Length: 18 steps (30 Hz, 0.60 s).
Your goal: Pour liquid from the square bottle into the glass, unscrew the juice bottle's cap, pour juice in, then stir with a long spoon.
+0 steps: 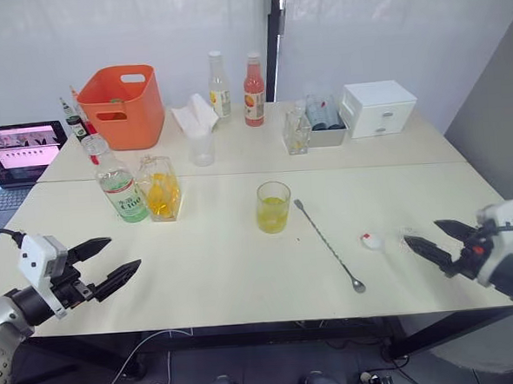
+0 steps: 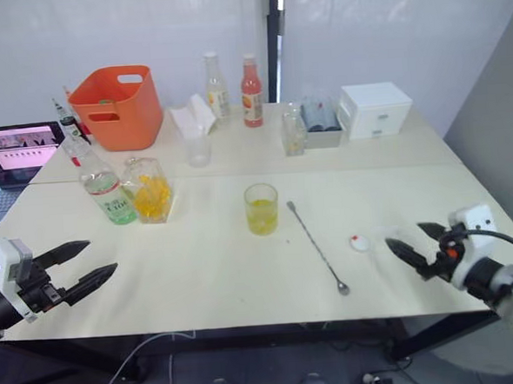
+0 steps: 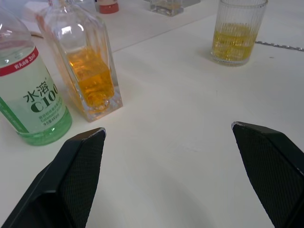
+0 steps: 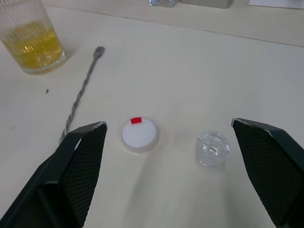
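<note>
The counter (image 1: 243, 262) is broad, pale and smooth, so anything set down on it could skate if nudged.

The juice bottle (image 1: 121, 185), green-labelled clear plastic, stands ahead of the left hand (image 1: 104, 263), touching or just beside the square bottle (image 1: 160, 188). No cap shows on its neck. Being plastic, it should be light and will give under a hard squeeze; I would take it round the labelled waist, where the wall is straight.

The square bottle is thick glass, part full of amber liquid, also straight ahead of the left hand. I judge it heavy, rigid, slick and breakable; its flat faces suit the two fingers, gripped low on the body.

The glass (image 1: 273, 207) is ribbed, about half full of yellow liquid, and sits well ahead of both hands, between them. It looks fragile and easy to tip while stirring.

The spoon (image 1: 329, 247) lies flat, running from just beside the glass back toward the right hand (image 1: 431, 240). It is thin, stiff metal with a twisted stem, lying hard against the counter, so awkward to pinch; the twist at mid-stem should offer the best bite.

A white cap (image 4: 138, 134) and a clear stopper (image 4: 212, 148) lie directly before the right hand, side by side but apart.

Both hands hover spread wide and empty.
</note>
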Each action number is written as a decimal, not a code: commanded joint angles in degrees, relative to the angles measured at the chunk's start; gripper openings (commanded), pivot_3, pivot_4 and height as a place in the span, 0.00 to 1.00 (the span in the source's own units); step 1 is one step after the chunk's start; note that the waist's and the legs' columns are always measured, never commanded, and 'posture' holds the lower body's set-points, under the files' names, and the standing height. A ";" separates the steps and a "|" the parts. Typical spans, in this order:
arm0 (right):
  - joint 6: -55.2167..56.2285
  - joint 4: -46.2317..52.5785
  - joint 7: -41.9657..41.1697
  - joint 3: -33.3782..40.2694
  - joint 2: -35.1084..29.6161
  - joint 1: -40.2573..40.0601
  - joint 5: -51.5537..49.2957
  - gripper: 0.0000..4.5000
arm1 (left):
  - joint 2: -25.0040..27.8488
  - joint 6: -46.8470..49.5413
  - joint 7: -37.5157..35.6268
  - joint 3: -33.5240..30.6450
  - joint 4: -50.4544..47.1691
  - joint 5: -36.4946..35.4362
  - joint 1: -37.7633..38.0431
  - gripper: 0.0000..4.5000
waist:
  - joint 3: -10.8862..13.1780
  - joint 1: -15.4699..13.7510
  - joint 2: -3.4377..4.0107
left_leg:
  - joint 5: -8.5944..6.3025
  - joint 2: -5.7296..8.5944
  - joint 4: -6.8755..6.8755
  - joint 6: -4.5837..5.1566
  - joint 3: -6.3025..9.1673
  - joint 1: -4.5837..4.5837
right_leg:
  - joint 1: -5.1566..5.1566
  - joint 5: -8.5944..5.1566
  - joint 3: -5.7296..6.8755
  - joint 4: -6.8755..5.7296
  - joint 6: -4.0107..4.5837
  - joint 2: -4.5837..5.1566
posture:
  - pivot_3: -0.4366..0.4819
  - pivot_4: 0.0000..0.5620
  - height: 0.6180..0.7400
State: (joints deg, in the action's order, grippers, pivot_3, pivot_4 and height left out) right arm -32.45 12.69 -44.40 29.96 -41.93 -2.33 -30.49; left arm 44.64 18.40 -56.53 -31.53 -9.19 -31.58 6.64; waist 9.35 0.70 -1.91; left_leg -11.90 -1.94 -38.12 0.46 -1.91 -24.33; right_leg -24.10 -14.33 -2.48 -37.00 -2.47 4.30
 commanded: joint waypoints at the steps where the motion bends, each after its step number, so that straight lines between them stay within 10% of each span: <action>1: 3.72 0.78 -1.33 0.22 -1.88 -0.33 1.41 0.99 | -0.15 -2.88 0.51 0.85 -0.24 1.37 -0.47 1.00 | 0.00 0.01 0.00 | 0.00 -0.01 0.00 0.00 0.00 0.00 | 0.00 0.00 0.00 0.00 0.00 -0.02 | 0.48 0.27 0.79; 18: 4.47 0.36 -0.66 0.10 -2.48 -0.56 3.24 0.99 | 0.14 -4.26 1.03 3.90 -0.53 2.93 -2.11 1.00 | 0.00 -0.03 0.00 | 0.00 0.01 0.00 0.00 0.00 0.00 | 0.01 0.00 -0.02 -0.01 0.00 0.00 | 0.48 0.27 0.79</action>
